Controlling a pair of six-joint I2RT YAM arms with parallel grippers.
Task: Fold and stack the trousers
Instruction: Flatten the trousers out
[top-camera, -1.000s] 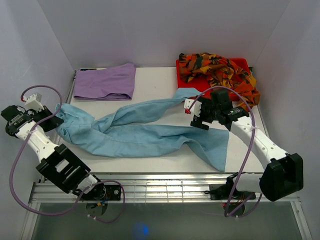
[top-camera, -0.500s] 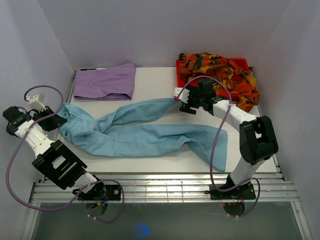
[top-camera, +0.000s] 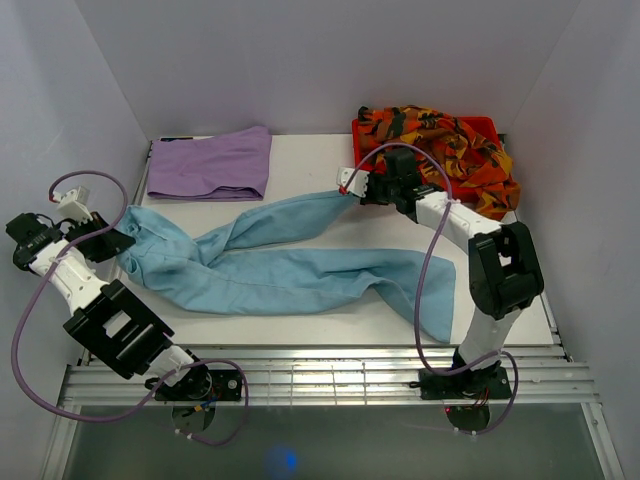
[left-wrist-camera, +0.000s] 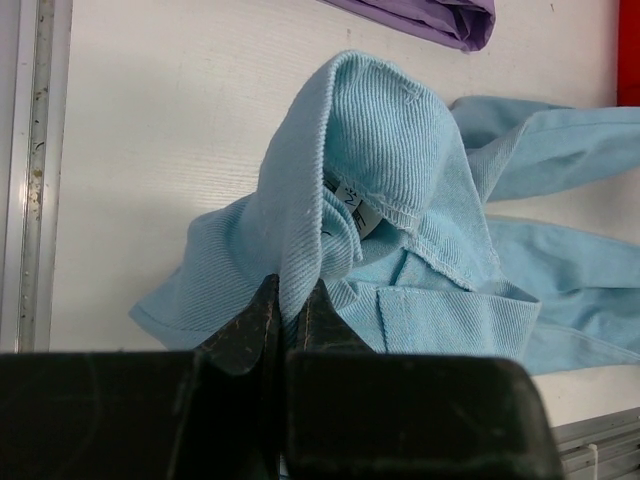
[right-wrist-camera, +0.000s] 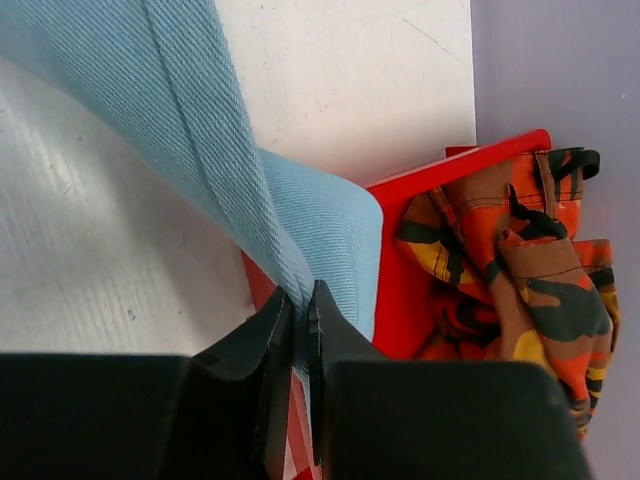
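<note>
The light blue trousers (top-camera: 280, 262) lie spread across the white table, waist at the left, legs running right. My left gripper (top-camera: 112, 240) is shut on a raised fold of the waistband (left-wrist-camera: 340, 190), pinched between its black fingers (left-wrist-camera: 250, 325). My right gripper (top-camera: 352, 190) is shut on the end of the far leg (right-wrist-camera: 310, 220), right at the red tray's corner. A lilac pair (top-camera: 212, 163) lies folded at the back left. The orange-red-black patterned pair (top-camera: 440, 140) is heaped in the red tray (right-wrist-camera: 400, 280).
The red tray (top-camera: 372, 160) stands at the back right against the wall. White walls close in the table on three sides. A metal rail (top-camera: 330, 375) runs along the near edge between the arm bases. The near leg end (top-camera: 432, 300) hangs toward the front right.
My right arm reached back and left from the near leg to the far leg's end, and its gripper closed on the cloth. The left gripper kept its hold on the waistband.
</note>
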